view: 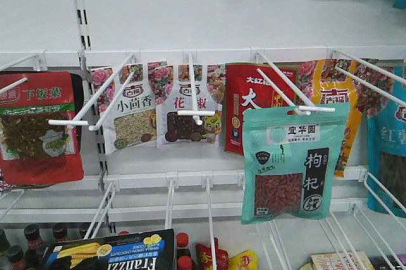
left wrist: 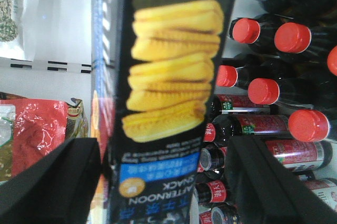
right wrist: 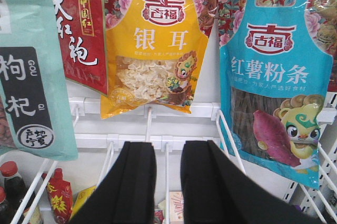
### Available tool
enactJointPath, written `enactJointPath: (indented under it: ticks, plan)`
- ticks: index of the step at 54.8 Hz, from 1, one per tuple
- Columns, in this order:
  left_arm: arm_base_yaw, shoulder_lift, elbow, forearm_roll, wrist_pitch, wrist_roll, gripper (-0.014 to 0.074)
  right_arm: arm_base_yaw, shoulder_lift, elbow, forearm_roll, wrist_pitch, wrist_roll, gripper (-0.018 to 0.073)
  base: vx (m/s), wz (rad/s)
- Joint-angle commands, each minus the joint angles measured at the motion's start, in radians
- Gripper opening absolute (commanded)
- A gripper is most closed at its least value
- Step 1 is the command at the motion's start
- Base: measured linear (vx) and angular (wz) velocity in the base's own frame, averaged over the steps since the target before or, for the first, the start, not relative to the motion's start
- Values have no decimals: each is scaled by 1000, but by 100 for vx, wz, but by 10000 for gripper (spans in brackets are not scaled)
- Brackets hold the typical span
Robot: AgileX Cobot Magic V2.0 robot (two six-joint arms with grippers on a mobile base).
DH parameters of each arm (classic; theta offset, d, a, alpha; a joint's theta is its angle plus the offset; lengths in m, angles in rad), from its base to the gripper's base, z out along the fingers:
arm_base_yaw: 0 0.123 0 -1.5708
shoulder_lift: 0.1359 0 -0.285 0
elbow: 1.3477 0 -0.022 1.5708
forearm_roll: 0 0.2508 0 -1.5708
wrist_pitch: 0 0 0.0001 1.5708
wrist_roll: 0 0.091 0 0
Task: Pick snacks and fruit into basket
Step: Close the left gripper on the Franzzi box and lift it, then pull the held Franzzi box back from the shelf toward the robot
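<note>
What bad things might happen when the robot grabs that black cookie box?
The left gripper sits open around the Franzzi box, and the red-capped bottles stand close beside one finger. Closing or pulling out might knock them over. The right gripper points toward the yellow pouch, not the teal pouch, so it may grab the wrong bag.

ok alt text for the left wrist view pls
A black snack box printed with yellow biscuit sticks sits between the black fingers of the open left tool. Red-capped dark bottles crowd the right, a red pouch the left.
</note>
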Motion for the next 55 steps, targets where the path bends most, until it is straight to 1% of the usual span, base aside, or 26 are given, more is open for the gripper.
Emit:
enactJointPath:
  ticks: [1,5,9,16,30,34,39,45,49,55]
  plan:
    - [-7,-10,-37,89,88,-43,568,2,5,-35,-9,-82,-8,228,0,0]
    - [-7,-7,-61,89,112,-45,559,2,5,-35,-9,-82,-8,228,0,0]
    - [-7,-7,-87,89,112,-45,554,2,5,-35,-9,-82,-8,228,0,0]
    - [-4,-5,-106,89,82,-45,554,2,5,-35,-9,-82,-8,228,0,0]
    - [48,-5,-106,89,26,-49,554,2,5,-35,-9,-82,-8,228,0,0]
    - [48,-5,-106,89,8,-49,552,2,5,-35,-9,-82,-8,228,0,0]
    - [48,-5,-106,89,0,-49,529,2,5,-35,-9,-82,-8,228,0,0]
    - [48,-5,-106,89,1,-49,454,2,5,-35,-9,-82,-8,228,0,0]
    - [48,-5,-106,89,1,-49,378,2,5,-35,-9,-82,-8,228,0,0]
    - [48,-5,-106,89,2,-49,193,2,5,-35,-9,-82,-8,228,0,0]
